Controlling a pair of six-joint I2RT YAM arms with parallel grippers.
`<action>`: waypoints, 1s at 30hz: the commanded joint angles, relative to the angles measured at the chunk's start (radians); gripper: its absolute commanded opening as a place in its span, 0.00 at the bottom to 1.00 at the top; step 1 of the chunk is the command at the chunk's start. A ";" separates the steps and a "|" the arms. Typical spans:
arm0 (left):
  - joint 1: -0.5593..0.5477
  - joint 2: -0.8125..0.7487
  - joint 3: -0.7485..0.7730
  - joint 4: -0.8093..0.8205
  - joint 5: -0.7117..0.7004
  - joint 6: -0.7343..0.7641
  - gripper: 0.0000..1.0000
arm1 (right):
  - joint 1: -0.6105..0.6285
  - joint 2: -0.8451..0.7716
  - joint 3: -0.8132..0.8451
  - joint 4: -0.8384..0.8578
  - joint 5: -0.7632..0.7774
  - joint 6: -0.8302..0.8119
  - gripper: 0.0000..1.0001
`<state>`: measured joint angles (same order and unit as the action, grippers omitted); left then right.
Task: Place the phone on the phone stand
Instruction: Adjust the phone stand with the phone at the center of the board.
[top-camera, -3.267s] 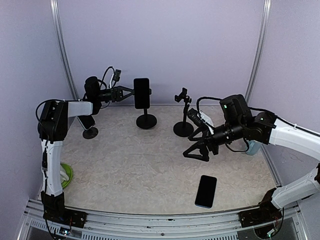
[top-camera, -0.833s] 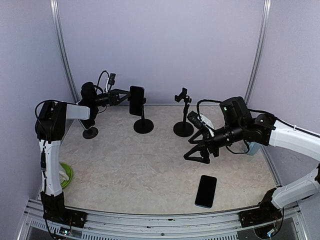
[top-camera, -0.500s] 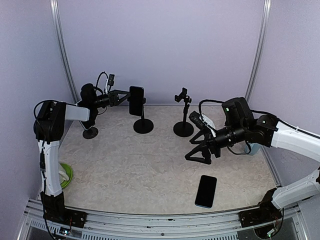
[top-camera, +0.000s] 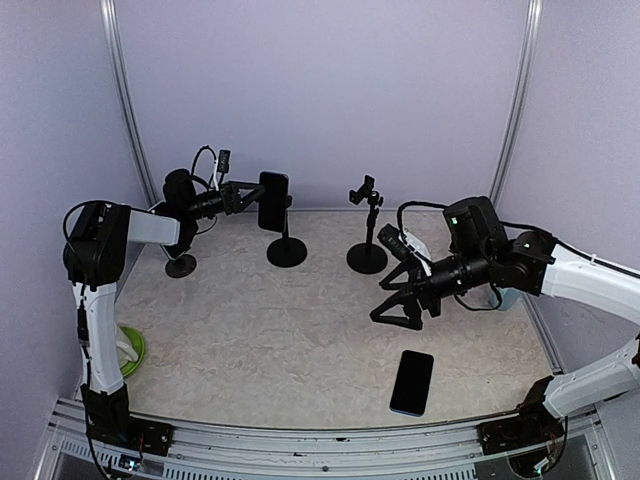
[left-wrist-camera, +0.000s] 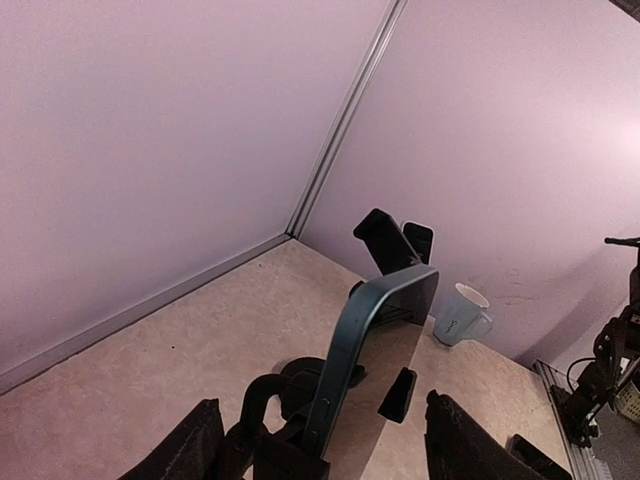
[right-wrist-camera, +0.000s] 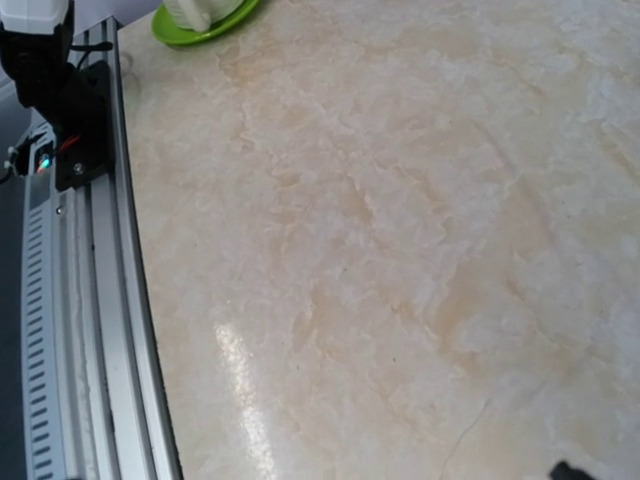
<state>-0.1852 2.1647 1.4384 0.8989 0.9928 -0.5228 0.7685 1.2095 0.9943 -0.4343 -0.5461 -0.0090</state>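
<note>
A dark phone (top-camera: 272, 200) stands upright in the clamp of a black phone stand (top-camera: 287, 252) at the back left. In the left wrist view this phone (left-wrist-camera: 375, 330) shows edge-on between my fingers (left-wrist-camera: 190, 450), which stand wide apart and clear of it. My left gripper (top-camera: 246, 195) is open just left of it. A second phone (top-camera: 411, 382) lies flat at the front right. An empty black stand (top-camera: 367, 256) with a small clamp stands at the back middle. My right gripper (top-camera: 392, 300) is open above the table, behind the flat phone.
A small round black base (top-camera: 181, 265) sits at the far left. A green plate (top-camera: 131, 350) lies by the left edge and also shows in the right wrist view (right-wrist-camera: 205, 15). A pale mug (left-wrist-camera: 458, 315) stands at the right, behind my right arm.
The phone on its stand has shifted a little left and nearer, along with my left gripper. My right gripper has drifted slightly right and nearer.
</note>
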 joint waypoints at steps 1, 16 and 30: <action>0.000 -0.021 0.014 -0.038 -0.027 0.041 0.67 | -0.008 -0.014 -0.015 0.019 -0.008 0.003 1.00; 0.000 0.006 0.051 -0.130 0.018 0.096 0.66 | -0.008 -0.011 -0.020 0.026 -0.012 0.001 1.00; -0.002 -0.015 0.035 -0.204 -0.031 0.173 0.72 | -0.008 -0.003 -0.016 0.026 -0.015 0.004 1.00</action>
<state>-0.1848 2.1647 1.4757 0.7246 0.9810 -0.4000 0.7685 1.2095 0.9848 -0.4210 -0.5465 -0.0090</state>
